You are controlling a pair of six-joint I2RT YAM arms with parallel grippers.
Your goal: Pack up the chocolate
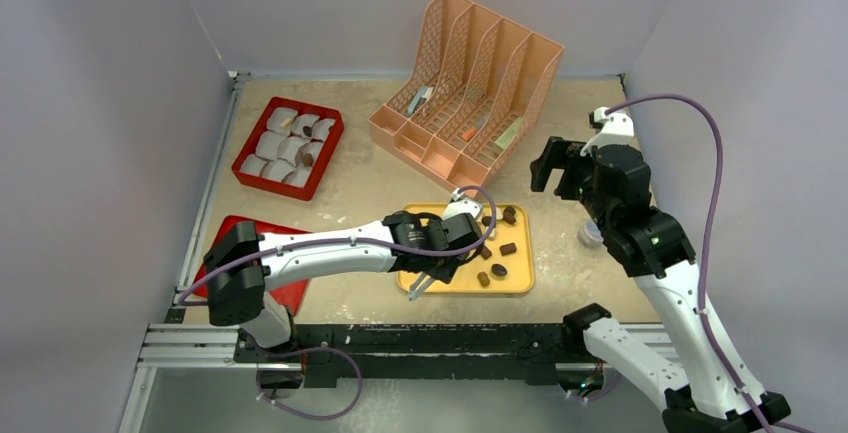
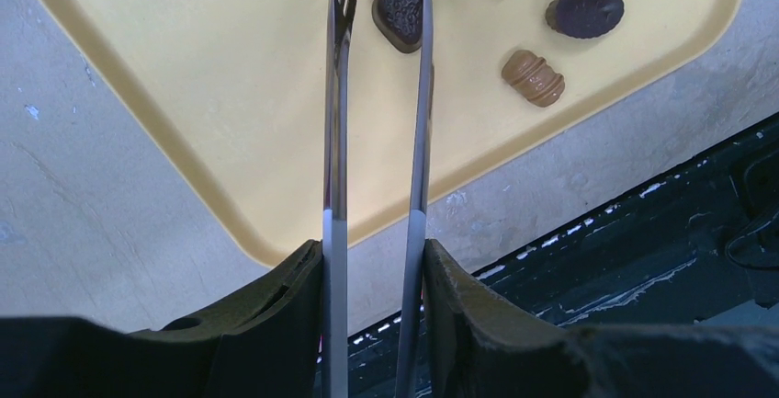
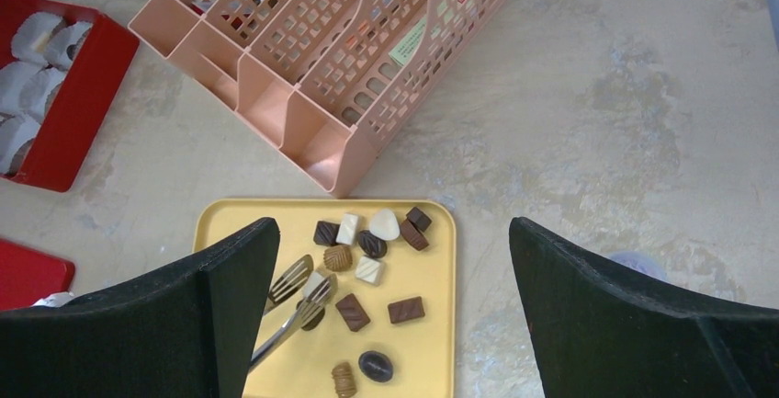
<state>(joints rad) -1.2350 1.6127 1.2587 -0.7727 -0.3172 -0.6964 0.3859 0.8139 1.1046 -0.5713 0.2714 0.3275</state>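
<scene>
Several chocolate pieces, dark, caramel and white, lie on a yellow tray at the table's front centre. My left gripper is shut on metal tongs, and it hovers over the tray's left part. The tong tips straddle a white chocolate; a dark heart-shaped piece lies just below them. Whether the tips pinch the white piece is unclear. My right gripper hangs high over the table's right side, open and with nothing between its fingers.
A red box of white cup liners stands at the back left. A flat red lid lies under the left arm. A pink mesh file organiser stands behind the tray. A small clear object sits beside the right arm.
</scene>
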